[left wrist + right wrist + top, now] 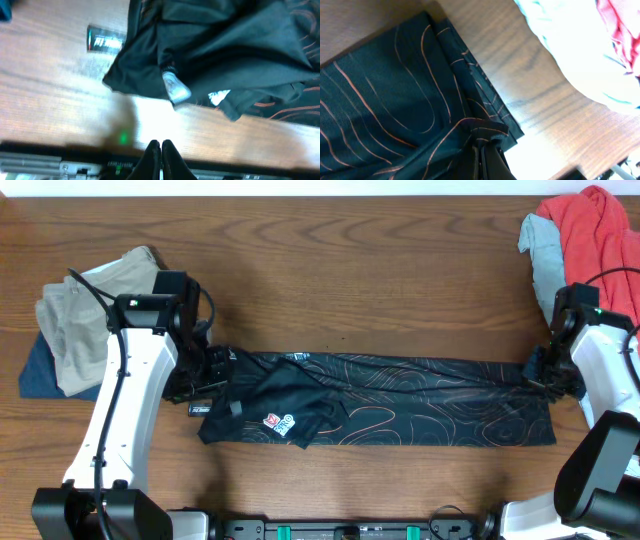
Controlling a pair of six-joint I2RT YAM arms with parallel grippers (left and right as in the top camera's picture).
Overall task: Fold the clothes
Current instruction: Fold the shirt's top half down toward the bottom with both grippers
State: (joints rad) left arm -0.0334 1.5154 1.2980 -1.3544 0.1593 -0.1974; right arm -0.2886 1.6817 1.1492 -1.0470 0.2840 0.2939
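The black jersey [400,400] with copper contour lines lies stretched in a long band across the table, bunched at its left end near a white and red logo [278,423]. My left gripper [203,375] is at that left end. In the left wrist view its fingers [161,150] are shut with nothing between them, over bare wood below the jersey's edge [210,55]. My right gripper [542,370] is at the jersey's right end. In the right wrist view it [482,145] is shut on a gathered fold of the jersey [395,100].
Khaki trousers [85,315] over a navy garment [38,370] lie at the left. Red [595,225] and pale grey [545,250] garments are piled at the back right, close to my right arm. A small black label [105,40] lies on the wood by the jersey's left end.
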